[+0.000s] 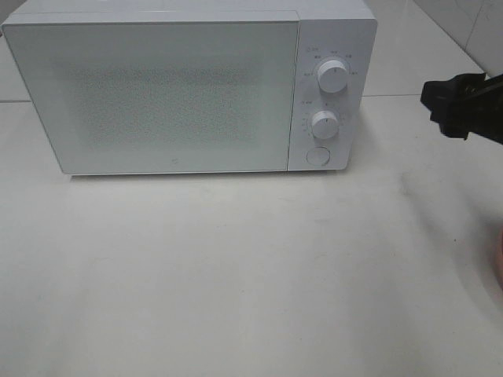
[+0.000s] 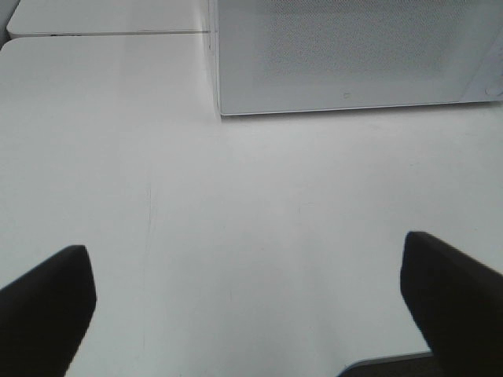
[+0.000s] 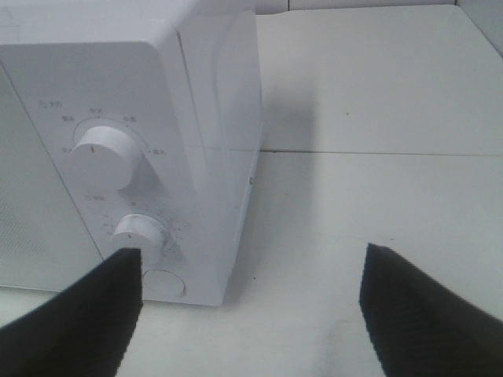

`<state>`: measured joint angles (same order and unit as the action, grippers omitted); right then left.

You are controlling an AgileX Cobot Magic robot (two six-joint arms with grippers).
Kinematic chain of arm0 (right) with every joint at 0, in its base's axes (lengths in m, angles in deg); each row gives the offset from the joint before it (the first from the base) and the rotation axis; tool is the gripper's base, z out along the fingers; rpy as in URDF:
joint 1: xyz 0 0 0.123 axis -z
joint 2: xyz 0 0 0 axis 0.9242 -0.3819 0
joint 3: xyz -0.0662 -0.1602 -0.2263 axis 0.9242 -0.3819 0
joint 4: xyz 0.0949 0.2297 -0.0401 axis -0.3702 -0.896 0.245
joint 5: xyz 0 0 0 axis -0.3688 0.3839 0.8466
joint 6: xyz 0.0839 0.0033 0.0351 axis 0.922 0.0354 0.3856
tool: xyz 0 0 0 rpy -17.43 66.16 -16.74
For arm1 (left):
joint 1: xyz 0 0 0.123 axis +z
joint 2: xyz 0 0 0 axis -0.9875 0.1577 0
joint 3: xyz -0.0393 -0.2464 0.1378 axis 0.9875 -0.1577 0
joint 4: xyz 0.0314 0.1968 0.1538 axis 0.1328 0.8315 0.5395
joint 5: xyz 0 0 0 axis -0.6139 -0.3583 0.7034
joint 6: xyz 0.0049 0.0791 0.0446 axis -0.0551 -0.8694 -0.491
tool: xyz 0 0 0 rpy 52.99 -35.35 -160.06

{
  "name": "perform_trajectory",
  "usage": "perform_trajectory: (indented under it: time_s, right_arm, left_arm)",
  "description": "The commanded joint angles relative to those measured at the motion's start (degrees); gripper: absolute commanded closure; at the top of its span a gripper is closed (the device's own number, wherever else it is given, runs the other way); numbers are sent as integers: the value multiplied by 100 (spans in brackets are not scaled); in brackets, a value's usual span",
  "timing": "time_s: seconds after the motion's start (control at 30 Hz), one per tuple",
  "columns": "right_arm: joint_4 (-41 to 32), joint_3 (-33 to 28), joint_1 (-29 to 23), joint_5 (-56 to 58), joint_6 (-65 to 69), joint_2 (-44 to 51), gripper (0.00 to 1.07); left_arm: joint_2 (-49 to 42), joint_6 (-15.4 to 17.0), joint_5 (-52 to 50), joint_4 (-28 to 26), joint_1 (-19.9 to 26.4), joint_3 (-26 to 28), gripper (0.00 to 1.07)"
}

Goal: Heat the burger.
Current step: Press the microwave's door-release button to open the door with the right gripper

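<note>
Microwave [image 1: 157, 94] on table [image 1: 236, 275], right pincer [image 3: 251, 259] to its right.

One microwave [image 1: 157, 94], two knobs [image 1: 333, 77] [image 1: 324, 123], one button [image 1: 317, 156], two hands [image 2: 247, 302] [image 3: 251, 306], possibly one pink plate [image 1: 499, 259].

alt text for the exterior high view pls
A white microwave, door closed, stands at the back of a white table, its control panel on the right. The black right gripper pokes in from the right edge.

Wide free tabletop [image 1: 236, 275] in front of the microwave [image 1: 157, 94], a broad obstacle at the back.
</note>
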<state>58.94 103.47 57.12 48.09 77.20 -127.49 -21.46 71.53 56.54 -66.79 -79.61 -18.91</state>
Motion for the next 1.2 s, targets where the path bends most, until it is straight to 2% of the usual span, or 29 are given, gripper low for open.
perform_trajectory:
  time_s: [0.03,0.07,0.17,0.23,0.27,0.33,0.73,0.77,0.83,0.87,1.07,1.2]
  right_arm:
    - [-705,-206,-321,-745,-596,-258,32]
    - [-1232,-315,-527,-1112,-1043,-401,32]
    - [-1513,-378,-647,-1352,-1261,-476,32]
    - [-2298,-602,-1180,-2355,-1862,-791,32]
    - [-2298,-602,-1180,-2355,-1862,-791,32]
    - [-2653,-682,-1564,-2911,-2034,-997,32]
    - [-3724,-682,-2722,-4440,-2200,-1937,32]
    - [-3913,-682,-2945,-4675,-2200,-2126,32]
    - [-3994,-682,-3037,-4773,-2200,-2200,32]
    - [-4206,-682,-3254,-4945,-2194,-2384,32]
    - [-4584,-670,-3673,-5334,-2149,-2859,32]
    - [-4584,-670,-3764,-5449,-2149,-3019,32]
  left_arm:
    - [-132,6,-80,0,0,-17,9]
    - [-132,6,-80,0,0,-17,9]
    - [-132,6,-80,0,0,-17,9]
    - [-132,6,-80,0,0,-17,9]
    - [-132,6,-80,0,0,-17,9]
    - [-132,6,-80,0,0,-17,9]
    - [-132,6,-80,0,0,-17,9]
    - [-132,6,-80,0,0,-17,9]
    - [-132,6,-80,0,0,-17,9]
    - [-132,6,-80,0,0,-17,9]
    - [-132,6,-80,0,0,-17,9]
    - [-132,6,-80,0,0,-17,9]
